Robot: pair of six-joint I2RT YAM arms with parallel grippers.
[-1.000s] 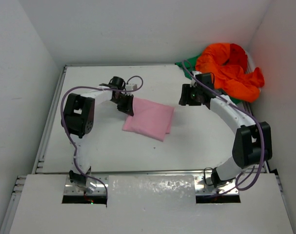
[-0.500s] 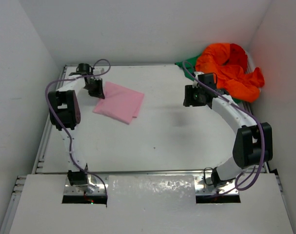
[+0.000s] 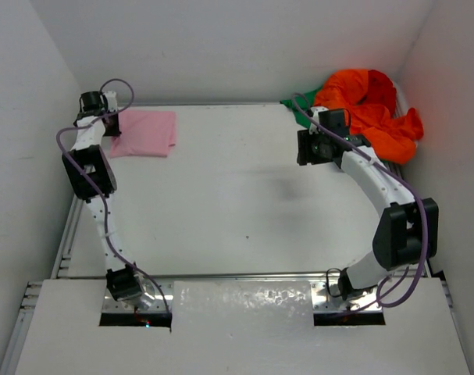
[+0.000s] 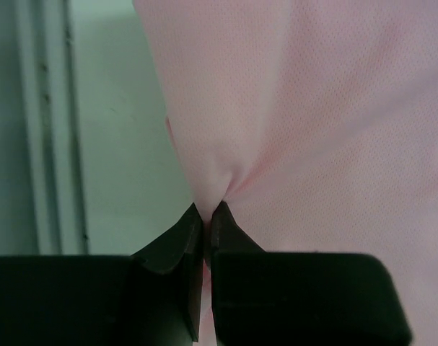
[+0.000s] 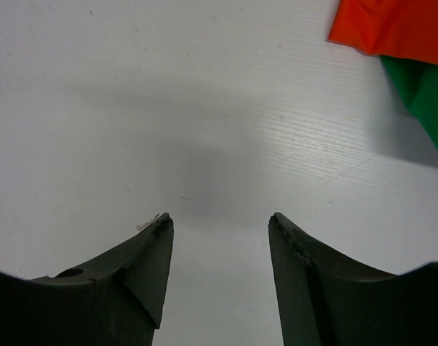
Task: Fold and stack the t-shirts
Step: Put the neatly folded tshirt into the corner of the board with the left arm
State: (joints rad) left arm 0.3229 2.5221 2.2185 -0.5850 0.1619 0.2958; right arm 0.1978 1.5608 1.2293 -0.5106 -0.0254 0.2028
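Note:
The folded pink t-shirt (image 3: 145,133) lies flat at the table's far left corner. My left gripper (image 3: 106,130) is shut on its left edge; the left wrist view shows the jaws (image 4: 207,210) pinching a fold of the pink cloth (image 4: 312,122). The orange t-shirt (image 3: 369,109) lies crumpled in a heap at the far right corner, with the green t-shirt (image 3: 301,103) partly under it. My right gripper (image 3: 307,148) is open and empty just left of that heap; in the right wrist view (image 5: 219,220) it hangs over bare table, with orange cloth (image 5: 392,25) and green cloth (image 5: 424,90) at the upper right. The red t-shirt is hidden.
White walls close in the table on the left, back and right. A metal rail (image 3: 74,211) runs along the table's left edge, close beside the left arm. A white basket rim (image 3: 405,100) peeks out behind the orange heap.
My left gripper has dragged the pink t-shirt from the table's middle to the far left corner. My right gripper has shifted slightly toward the orange heap.

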